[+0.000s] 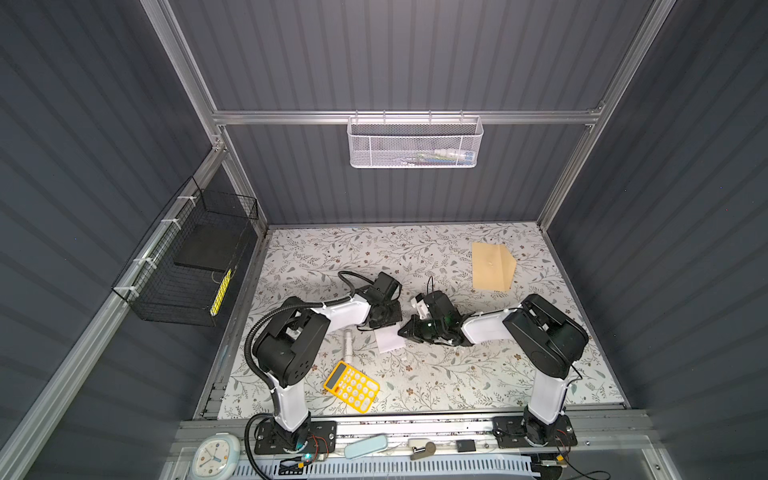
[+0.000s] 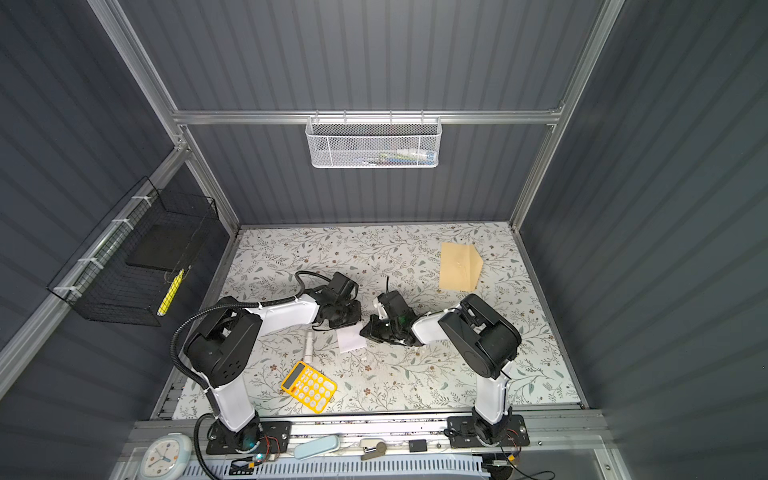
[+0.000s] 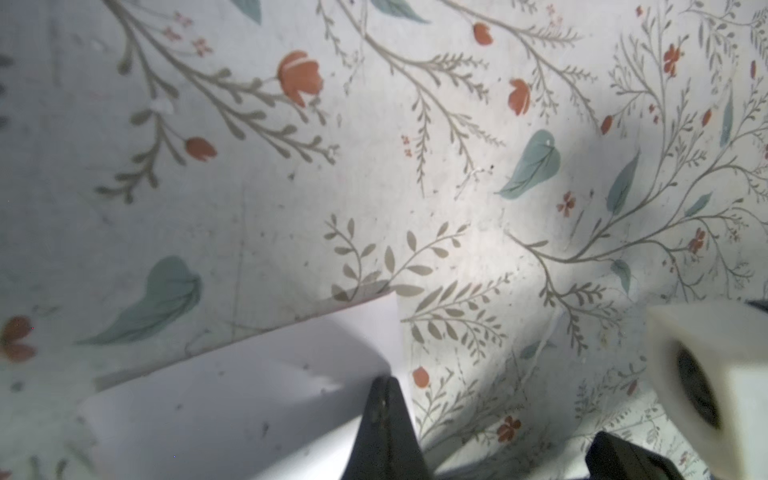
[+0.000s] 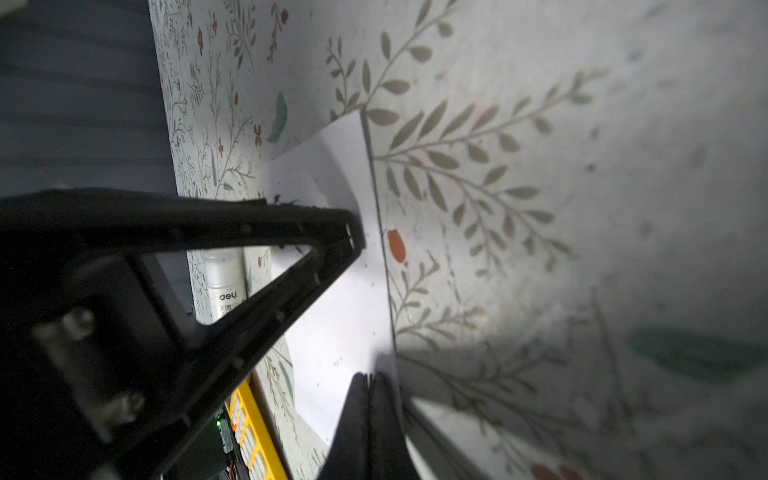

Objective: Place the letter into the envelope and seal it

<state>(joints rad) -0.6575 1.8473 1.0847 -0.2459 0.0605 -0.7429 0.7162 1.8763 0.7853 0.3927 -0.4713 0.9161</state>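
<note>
I can see the letter (image 1: 390, 341) lying on the flowery worktop (image 1: 457, 374). It is near the yellow calculator (image 1: 352, 386), on the side that faces the envelope (image 1: 492, 266). The envelope is well apart from the calculator, flat and tan, with its pointy flap on the side away from the calculator. A white glue stick (image 1: 347, 345) lies just beside the calculator too.

Both arms are bent down over the letter. The left gripper (image 3: 387, 384) is closed, and its tip is on the paper near one edge. The right gripper (image 4: 369, 380) is closed too, and its tip is at that same edge. I cannot tell if either one has the paper pinched or is only pressing on it.

I think the job right now is to get a good hold of the letter. Paper is thin and floppy, so the hold should be firm but gentle. If both arms lift, they should go up together, or the sheet may rip or crumple. One corner already curls up a bit. After that, the letter has a long way to go to the envelope's open side.
</note>
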